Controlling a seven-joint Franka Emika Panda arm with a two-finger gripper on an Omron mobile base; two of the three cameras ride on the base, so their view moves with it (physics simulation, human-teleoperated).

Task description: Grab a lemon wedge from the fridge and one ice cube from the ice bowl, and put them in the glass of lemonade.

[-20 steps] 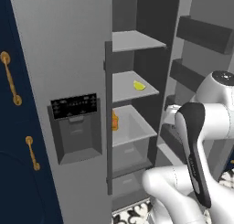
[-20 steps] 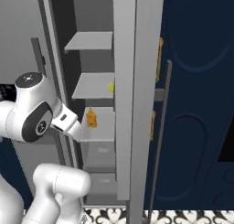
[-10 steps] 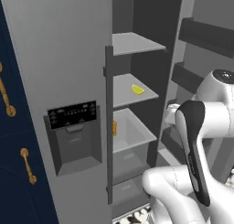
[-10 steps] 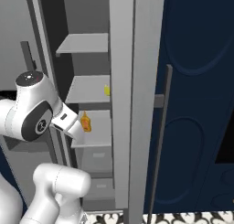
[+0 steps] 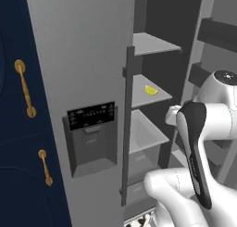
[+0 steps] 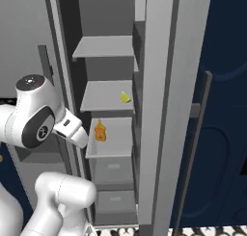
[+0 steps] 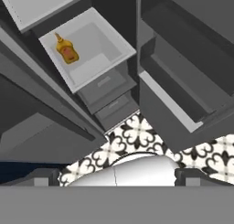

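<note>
The grey fridge stands with its right door swung open, showing several shelves. The lemon wedge lies on the middle shelf, small and bright yellow. My arm is folded in front of the open compartment, the hand tilted down below the wedge's shelf and well short of it. My gripper is open, its fingertips far apart with nothing between them, and looks down at the lower shelf, the drawers and the floor. The ice bowl and the glass of lemonade are out of view.
An orange bottle lies on the white shelf under the wedge's shelf. Grey drawers sit below. The open door's bins jut out on the right. Navy cabinets with gold handles flank the fridge.
Both base views have shifted as a whole, so the base has driven; the fridge interior now sits a little further right. The arm's pose and the open gripper look the same.
</note>
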